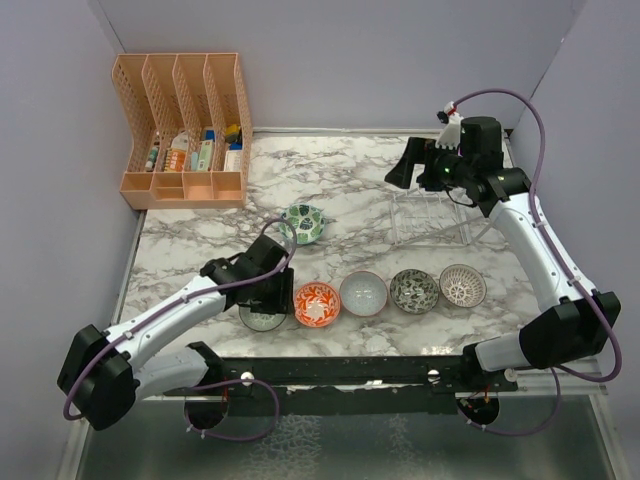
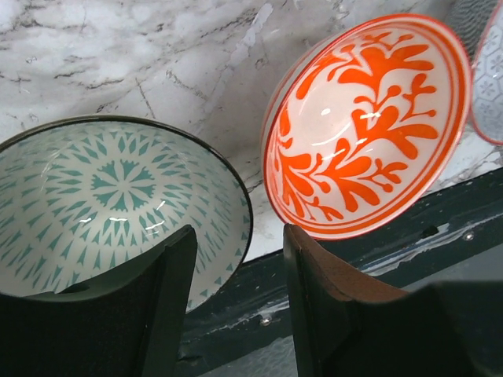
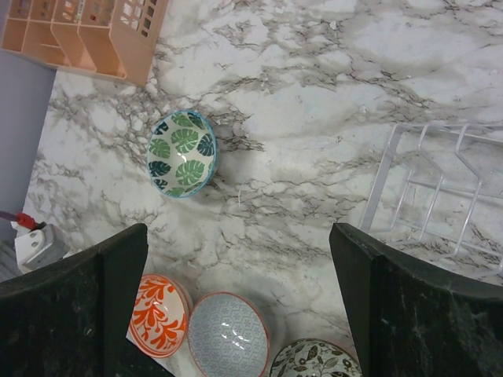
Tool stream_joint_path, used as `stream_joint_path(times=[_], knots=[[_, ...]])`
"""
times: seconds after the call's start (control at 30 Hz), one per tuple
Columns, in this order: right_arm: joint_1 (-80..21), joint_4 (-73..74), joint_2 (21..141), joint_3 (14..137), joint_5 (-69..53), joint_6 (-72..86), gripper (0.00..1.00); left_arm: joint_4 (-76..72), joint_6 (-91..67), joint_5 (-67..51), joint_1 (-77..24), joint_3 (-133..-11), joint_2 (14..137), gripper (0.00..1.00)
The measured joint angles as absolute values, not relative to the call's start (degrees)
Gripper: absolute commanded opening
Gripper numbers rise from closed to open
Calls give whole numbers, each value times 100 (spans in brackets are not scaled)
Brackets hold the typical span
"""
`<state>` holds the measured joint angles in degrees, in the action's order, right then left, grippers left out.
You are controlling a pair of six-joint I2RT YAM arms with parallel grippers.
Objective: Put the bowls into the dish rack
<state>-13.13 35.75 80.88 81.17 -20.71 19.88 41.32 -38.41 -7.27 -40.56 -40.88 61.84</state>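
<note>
Hard to make out first: pale green star-patterned ceramic bowl (image 1: 262,321) mostly covered in the top view by the left gripper (image 2: 238,236). Clear slotted plastic dish rack (image 1: 430,220) faint against the white-grey marble tabletop (image 1: 340,180). Cut off at the right edge of the right wrist view, ribs barely traceable. Dark grey speckled bowl (image 1: 414,290) clipped at the bottom edge there too.

Left jaws apart, straddling the pale green bowl's near-right rim: one finger (image 2: 149,314) over the inside, the other outside. Can't tell if either touches. Not clamped.

Right gripper (image 3: 236,232) spread wide, nothing between, hovering by the rack's far left corner.

Rack sits far right on the marble, long axis left-right, ribs upright.

Near row, left to right, all mouth up: pale green, red-orange leaf-print bowl (image 1: 317,304), light blue-grey bowl (image 1: 363,293), dark grey speckled, pink-white lattice bowl (image 1: 462,285). Green-leaf bowl (image 1: 304,223) apart, farther back, left of the rack. Orange plastic file organizer (image 1: 185,130) in the far left corner.
</note>
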Motion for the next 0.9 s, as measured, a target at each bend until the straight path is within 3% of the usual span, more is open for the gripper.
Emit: stream_joint_path(times=[0.7, 0.83, 0.9], knots=[[-1313, 3575, 8088, 8128, -2067, 1964, 100, 4414, -4062, -541, -4309, -3715, 6160, 45], [-1313, 3573, 8088, 8147, -2062, 1935, 100, 4364, -4226, -360, -4473, -3693, 6180, 38], [-1313, 3575, 8088, 8147, -2060, 1925, 100, 4333, -4320, -248, -4547, -3693, 6206, 29]])
